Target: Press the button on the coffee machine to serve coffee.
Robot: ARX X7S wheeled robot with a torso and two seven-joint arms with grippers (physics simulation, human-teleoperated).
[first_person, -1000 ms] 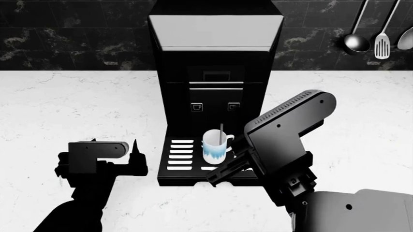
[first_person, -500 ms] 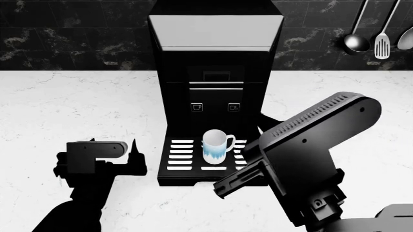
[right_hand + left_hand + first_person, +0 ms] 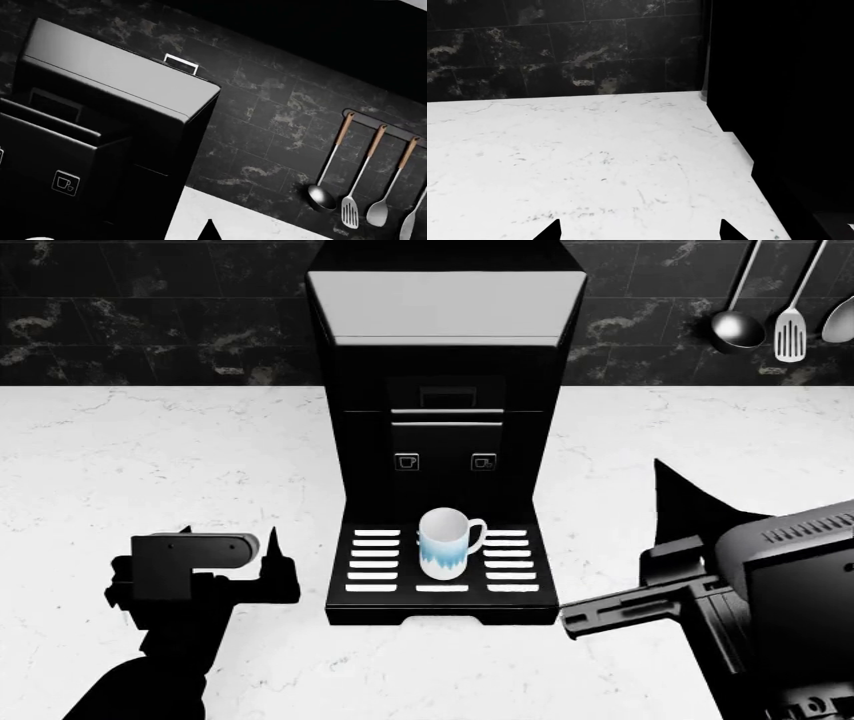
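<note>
The coffee machine (image 3: 446, 360) stands at the back centre of the counter, tall and black with a light grey top. Its two small cup-icon buttons (image 3: 406, 461) sit side by side on the front. A white and blue mug (image 3: 447, 543) stands on the white-slotted drip tray (image 3: 376, 560). My left gripper (image 3: 234, 533) is open and empty, low over the counter left of the tray; its wrist view shows the gripper (image 3: 639, 232) beside the machine's black side (image 3: 787, 100). My right gripper (image 3: 658, 470) is shut and empty, right of the machine. In the right wrist view the gripper (image 3: 210, 226) faces the machine (image 3: 113, 95) and one button (image 3: 65, 182).
The white marble counter (image 3: 160, 460) runs left and right of the machine. A black marble wall (image 3: 147, 320) stands behind it. A ladle, a slotted turner and spoons hang on the wall at the far right (image 3: 787, 325), also seen in the right wrist view (image 3: 360, 185).
My right arm has swung right, away from the mug and drip tray, and now sits beside the machine. The left arm and the mug have not moved.
</note>
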